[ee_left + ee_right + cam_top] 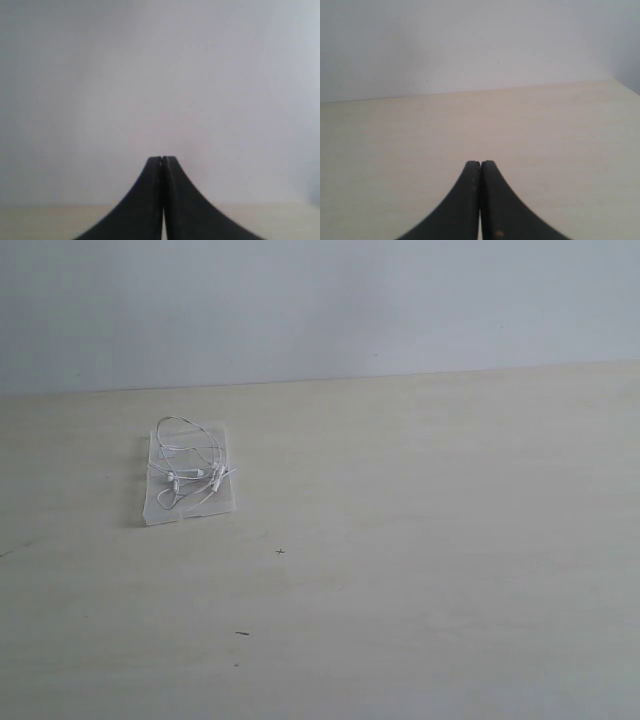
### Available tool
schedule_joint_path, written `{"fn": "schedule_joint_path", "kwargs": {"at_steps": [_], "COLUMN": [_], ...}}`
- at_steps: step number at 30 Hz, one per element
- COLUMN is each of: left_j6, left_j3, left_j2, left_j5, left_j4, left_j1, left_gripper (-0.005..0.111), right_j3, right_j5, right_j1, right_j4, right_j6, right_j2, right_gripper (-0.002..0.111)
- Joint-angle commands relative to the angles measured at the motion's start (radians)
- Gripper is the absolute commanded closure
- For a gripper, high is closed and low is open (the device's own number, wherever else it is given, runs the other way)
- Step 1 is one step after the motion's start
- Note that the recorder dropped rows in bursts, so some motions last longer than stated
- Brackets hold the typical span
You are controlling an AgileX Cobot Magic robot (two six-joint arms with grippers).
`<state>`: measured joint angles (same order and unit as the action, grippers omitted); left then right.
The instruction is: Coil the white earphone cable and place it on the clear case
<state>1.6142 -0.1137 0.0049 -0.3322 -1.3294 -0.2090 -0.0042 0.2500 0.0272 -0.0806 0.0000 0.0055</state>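
Note:
The white earphone cable (190, 462) lies in loose loops on top of the clear case (188, 504), which rests flat on the pale table at the left of the exterior view. Neither arm shows in that view. My left gripper (162, 159) is shut with nothing between its black fingers, facing a white wall. In its own wrist view my right gripper (480, 162) is likewise shut and empty, above bare table. Cable and case are out of both wrist views.
The pale wooden table (420, 540) runs back to a white wall (320, 300). A few small dark specks (241, 633) mark the tabletop near the front.

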Motion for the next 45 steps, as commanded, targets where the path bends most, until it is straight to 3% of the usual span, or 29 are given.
{"fn": "schedule_joint_path", "kwargs": {"at_steps": [1,3,4,6,13,18,24,30,33,37,40,44,45], "left_j6": [-0.868,-1.079,-1.119,-1.095,-0.793,-0.665,-0.742,-0.983,-1.089,-1.344,-1.558,-1.590,-1.590], "left_j3": [0.037,0.049,0.051,0.051,0.114,0.114,0.114,0.114,0.114,0.114,0.114,0.114,0.114], "left_j2": [-0.005,-0.005,-0.005,-0.005,-0.005,-0.005,-0.005,-0.005,-0.005,-0.005,-0.005,-0.005,-0.005], "left_j5": [0.065,0.067,0.067,0.086,0.168,0.199,0.195,0.258,0.362,0.525,0.568,0.568,0.568], "left_j4": [0.339,0.599,0.730,0.819,0.811,0.763,0.585,0.577,0.614,0.770,1.021,1.398,1.427], "left_j1": [-0.001,-0.001,-0.001,-0.001,-0.001,-0.001,-0.001,-0.001,-0.001,-0.001,-0.001,-0.001,-0.001], "left_gripper": [0.107,0.107,0.107,0.107,0.107,0.107,0.107,0.107,0.107,0.107,0.107,0.107,0.107], "right_j3": [0.004,0.004,0.004,0.004,0.004,0.004,0.004,0.004,0.004,0.004,0.004,0.004,0.004], "right_j5": [-0.012,-0.012,-0.012,-0.012,-0.012,-0.012,-0.012,-0.012,-0.012,-0.012,-0.012,-0.012,-0.012], "right_j1": [-0.004,-0.004,-0.004,-0.004,-0.004,-0.004,-0.004,-0.004,-0.004,-0.004,-0.004,-0.004,-0.004], "right_j4": [0.002,0.002,0.002,0.002,0.002,0.002,0.002,0.002,0.002,0.002,0.002,0.002,0.002], "right_j6": [0.000,0.000,0.000,0.000,0.000,0.000,0.000,0.000,0.000,0.000,0.000,0.000,0.000], "right_j2": [-0.005,-0.005,-0.005,-0.005,-0.005,-0.005,-0.005,-0.005,-0.005,-0.005,-0.005,-0.005,-0.005], "right_gripper": [0.108,0.108,0.108,0.108,0.108,0.108,0.108,0.108,0.108,0.108,0.108,0.108,0.108]}}
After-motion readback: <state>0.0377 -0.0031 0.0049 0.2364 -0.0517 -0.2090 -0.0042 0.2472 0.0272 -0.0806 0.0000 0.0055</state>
